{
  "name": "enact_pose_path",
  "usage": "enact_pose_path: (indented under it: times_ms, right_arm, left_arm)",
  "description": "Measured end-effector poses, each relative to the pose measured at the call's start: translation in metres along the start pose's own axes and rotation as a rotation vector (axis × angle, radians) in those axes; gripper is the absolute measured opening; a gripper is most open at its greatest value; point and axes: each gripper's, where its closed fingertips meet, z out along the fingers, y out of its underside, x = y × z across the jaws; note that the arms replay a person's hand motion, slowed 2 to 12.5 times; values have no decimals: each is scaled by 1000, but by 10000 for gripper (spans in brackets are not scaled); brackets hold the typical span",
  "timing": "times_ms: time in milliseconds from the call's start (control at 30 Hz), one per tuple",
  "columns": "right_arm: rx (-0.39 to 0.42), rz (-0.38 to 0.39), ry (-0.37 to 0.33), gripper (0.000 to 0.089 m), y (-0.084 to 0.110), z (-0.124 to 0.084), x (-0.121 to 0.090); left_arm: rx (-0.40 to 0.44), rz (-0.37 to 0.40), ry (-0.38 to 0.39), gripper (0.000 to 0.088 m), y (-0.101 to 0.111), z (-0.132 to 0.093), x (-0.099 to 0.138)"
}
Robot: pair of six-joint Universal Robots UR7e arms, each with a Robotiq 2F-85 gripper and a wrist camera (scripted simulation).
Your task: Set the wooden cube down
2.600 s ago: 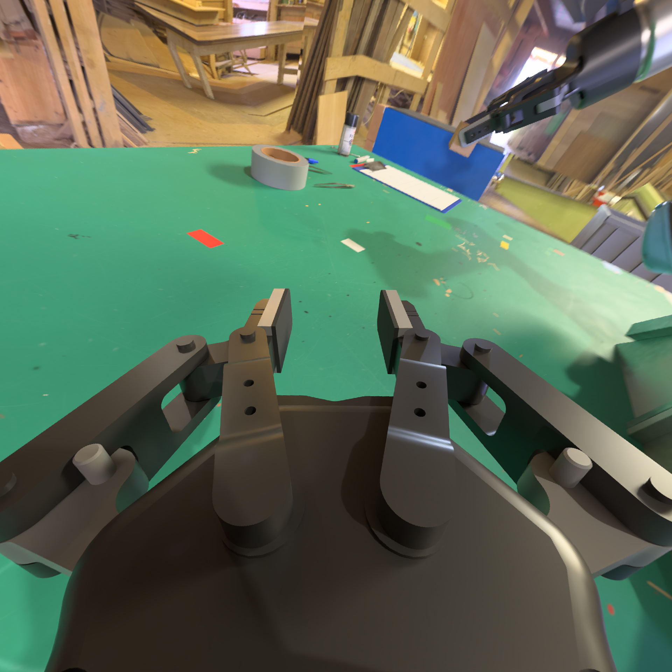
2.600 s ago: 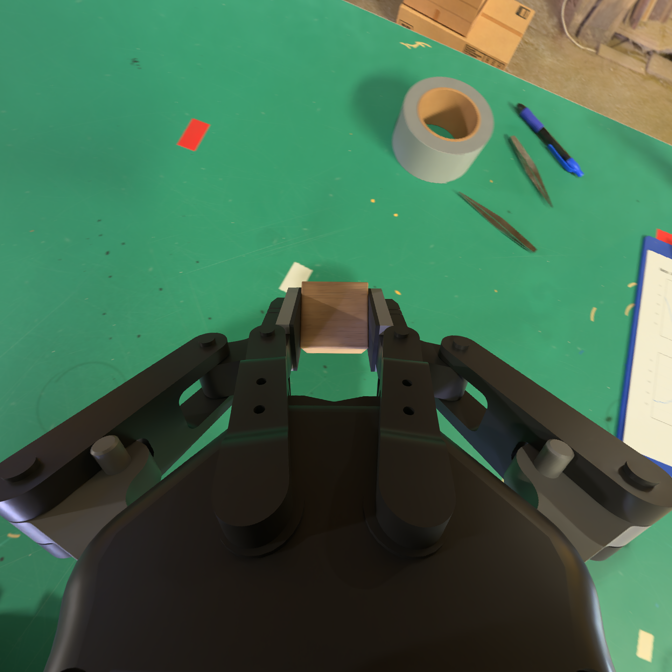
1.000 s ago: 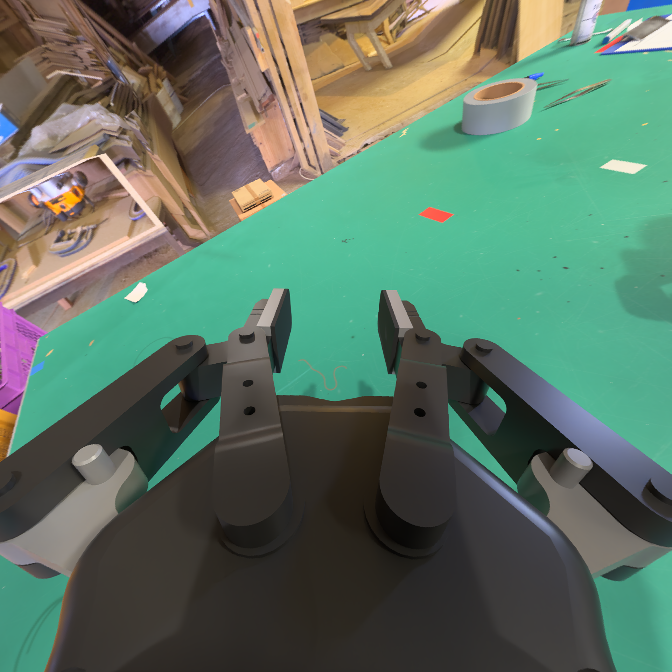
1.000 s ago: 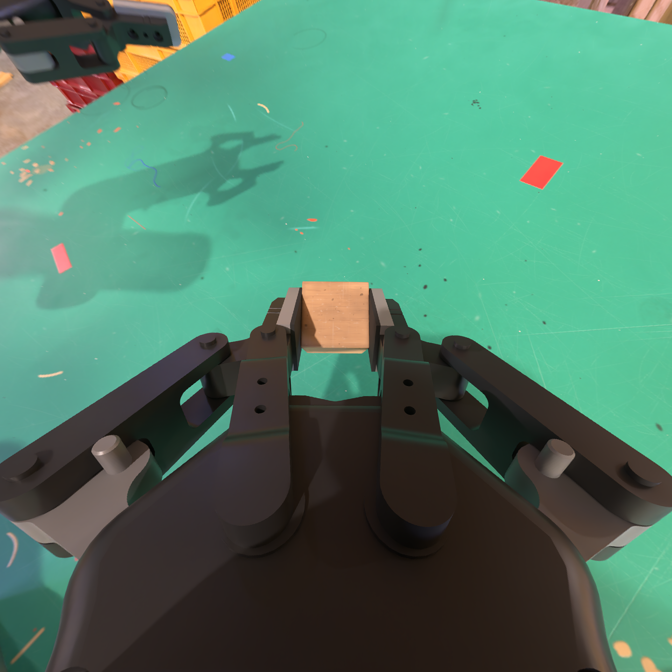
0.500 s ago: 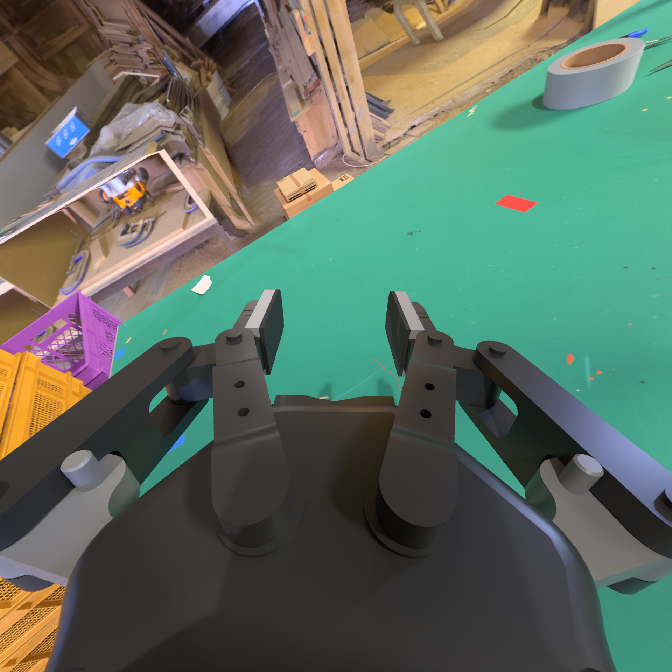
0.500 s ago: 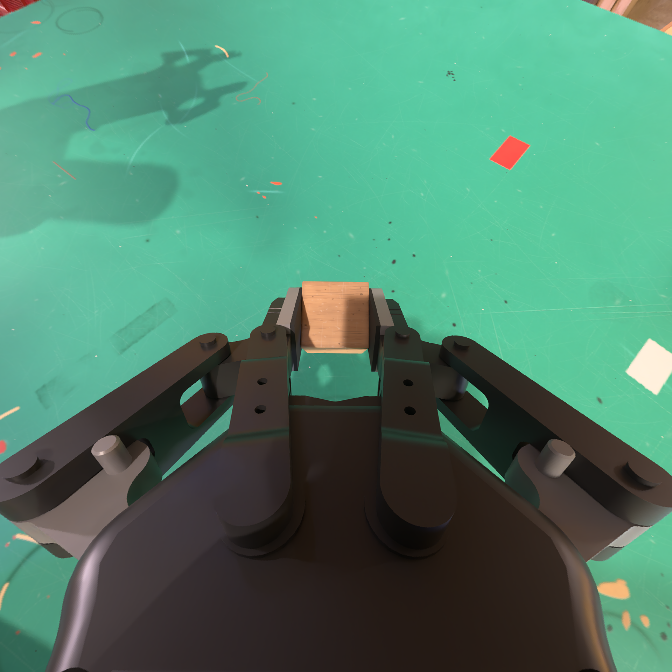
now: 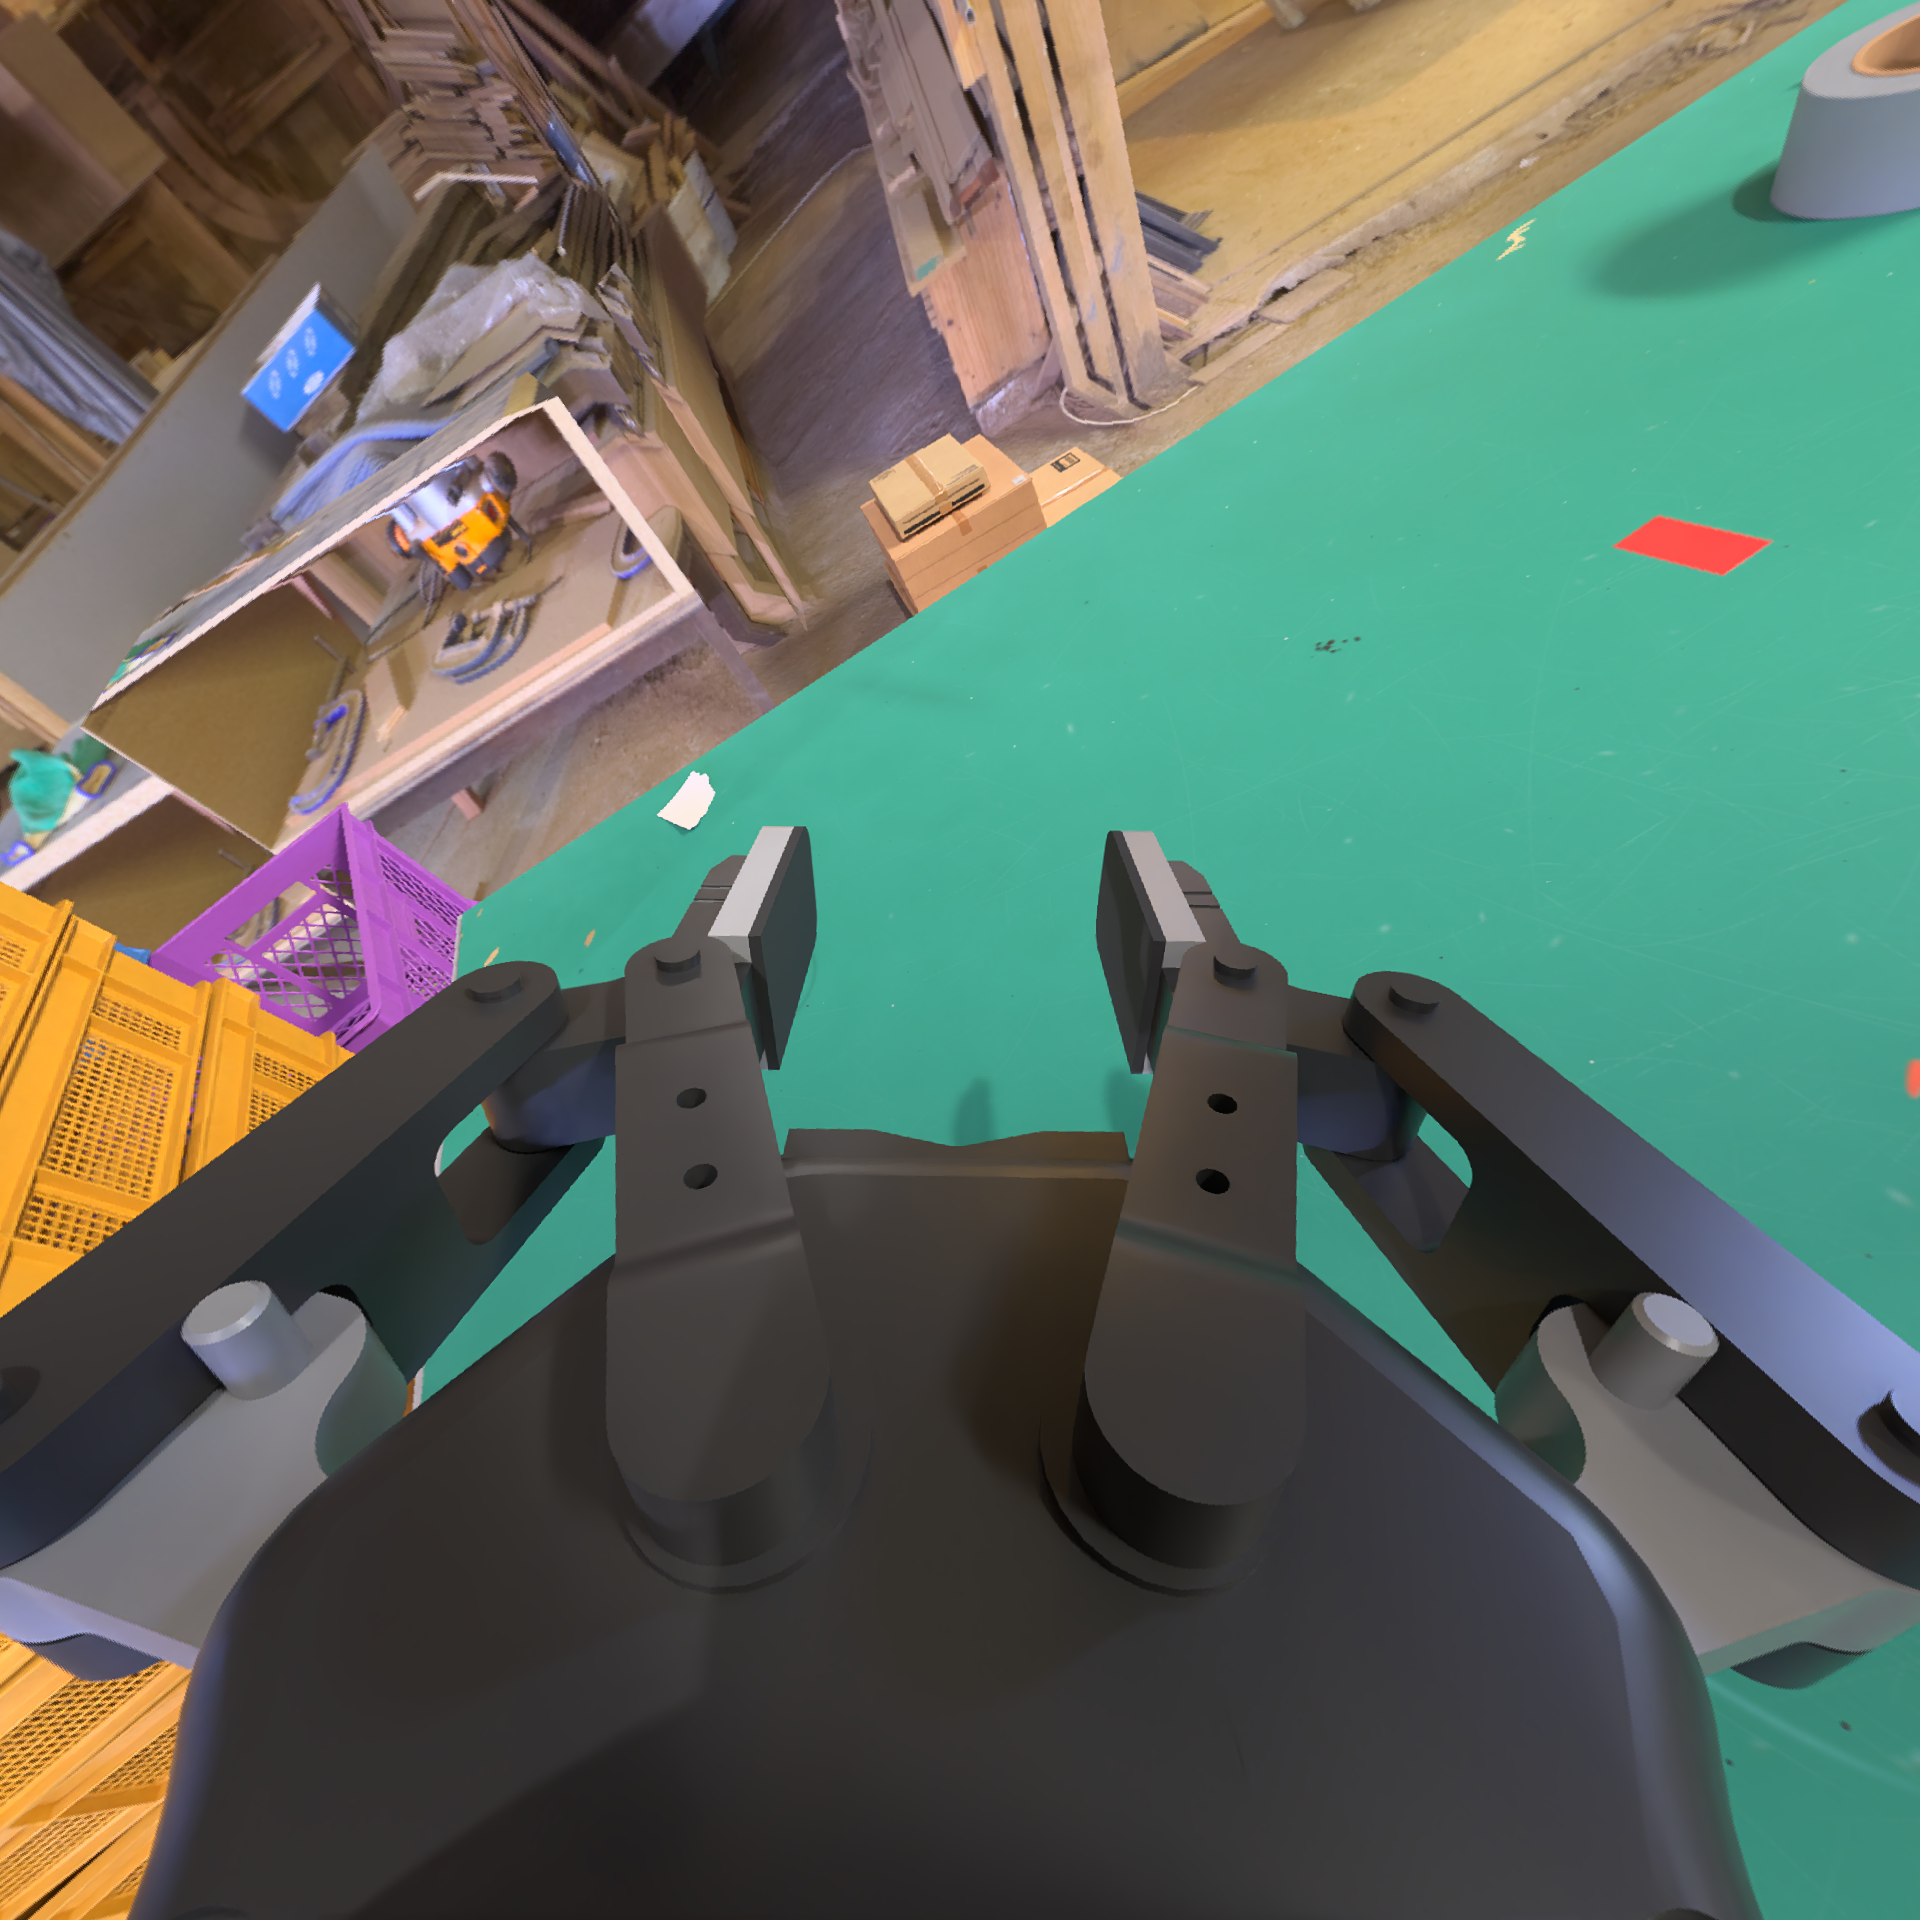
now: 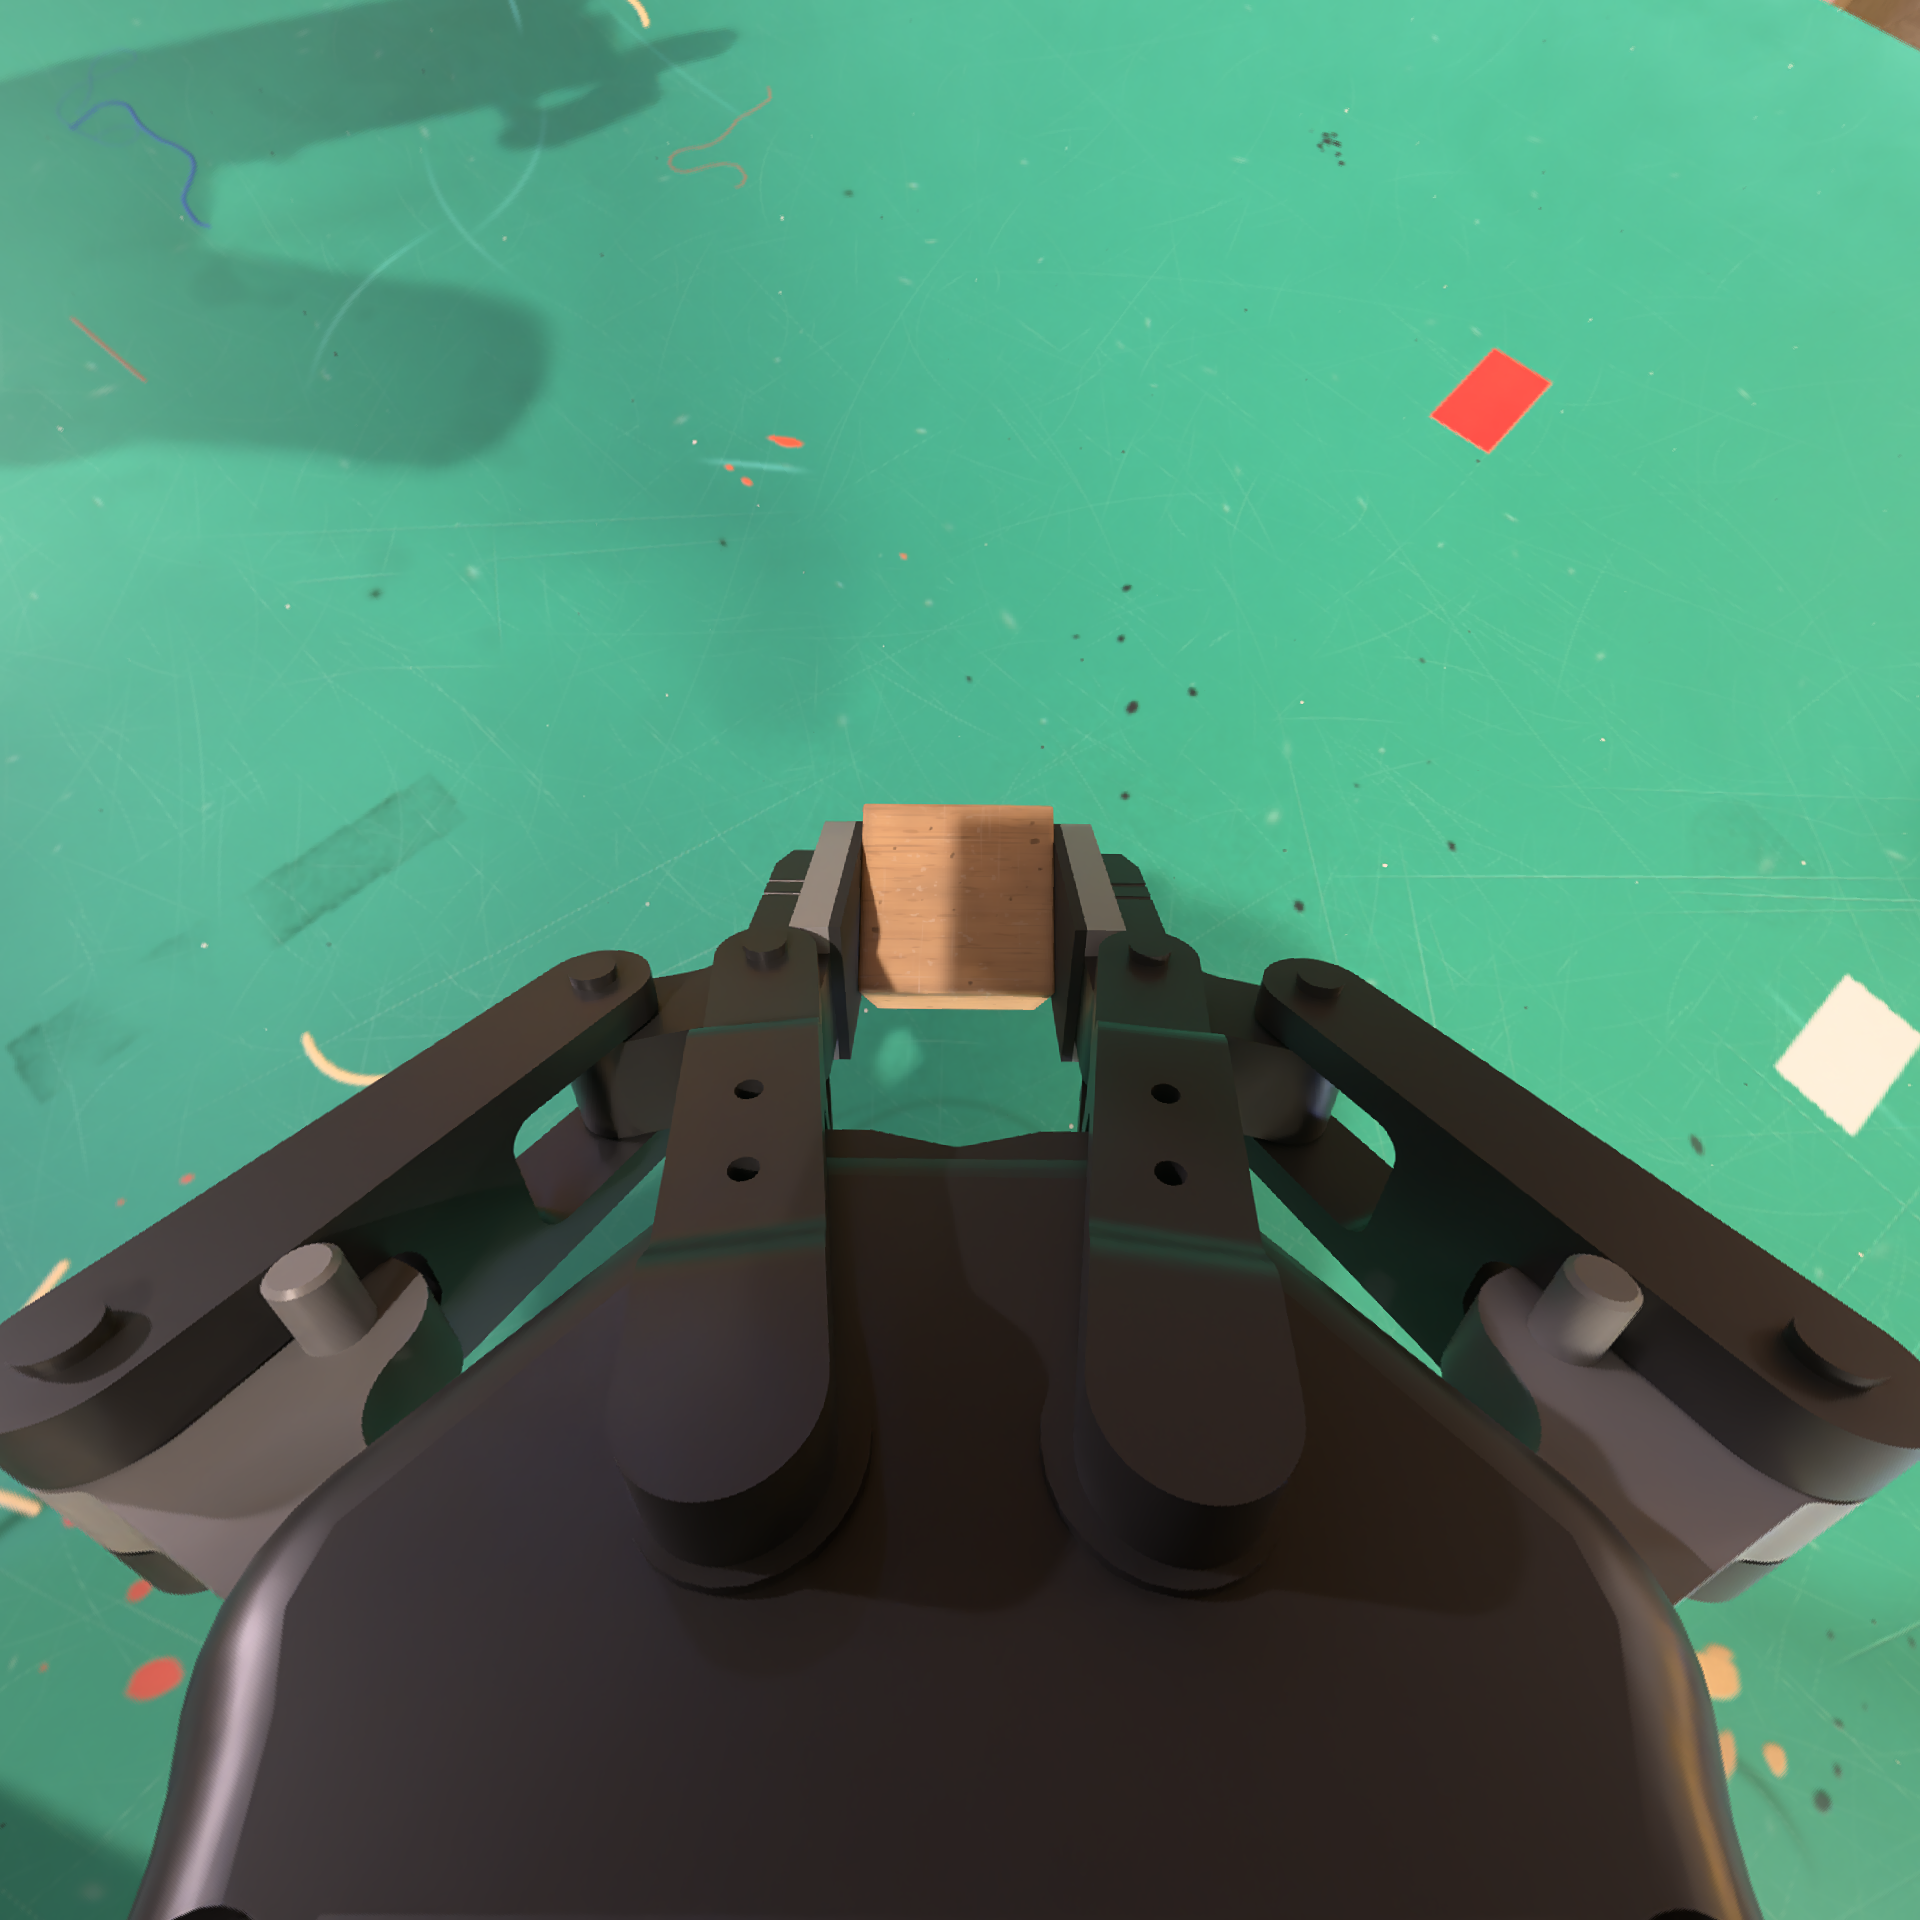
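Note:
In the right wrist view my right gripper (image 8: 957,914) is shut on the wooden cube (image 8: 956,899), a small light-brown block held between both pads above the green table (image 8: 1039,468). The cube is close over the surface; its underside is hidden. In the left wrist view my left gripper (image 7: 956,940) is open and empty, near the table's left edge (image 7: 935,665). The cube does not show in that view.
A red patch (image 8: 1490,400) and a white patch (image 8: 1848,1051) lie flat on the table to the right of the cube. A grey tape roll (image 7: 1860,135) stands at the far right. Purple (image 7: 322,935) and orange crates (image 7: 114,1091) sit beyond the table's corner.
My right gripper has moved lower and to the left over the table with the cube still held. My left gripper has swung left toward the table corner and opened wider.

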Motion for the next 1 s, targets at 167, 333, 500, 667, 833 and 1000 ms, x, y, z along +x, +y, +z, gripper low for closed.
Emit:
enact_pose_path:
  times_ms: [167, 333, 500, 667, 833, 1000]
  right_arm:
    - [-21, -26, -8, 300, 4, 4, -2]
    - [-41, -41, -13, 300, 8, 8, -2]
    - [-52, -51, -5, 300, 9, 10, 1]
    - [-57, -50, -14, 300, 11, 12, 1]
    - [-73, -55, -18, 300, 13, 14, 1]
    - [-86, -55, -26, 301, 15, 17, 1]
  left_arm:
    - [-24, 21, -6, 497, 2, 8, -6]
    - [-43, 30, -14, 503, 5, 17, -12]
    - [-69, 31, -19, 511, 11, 26, -18]
    - [-90, 37, -28, 516, 16, 37, -24]
    - [-123, 62, -58, 524, 23, 45, -34]
    - [-142, 74, -83, 525, 28, 53, -44]
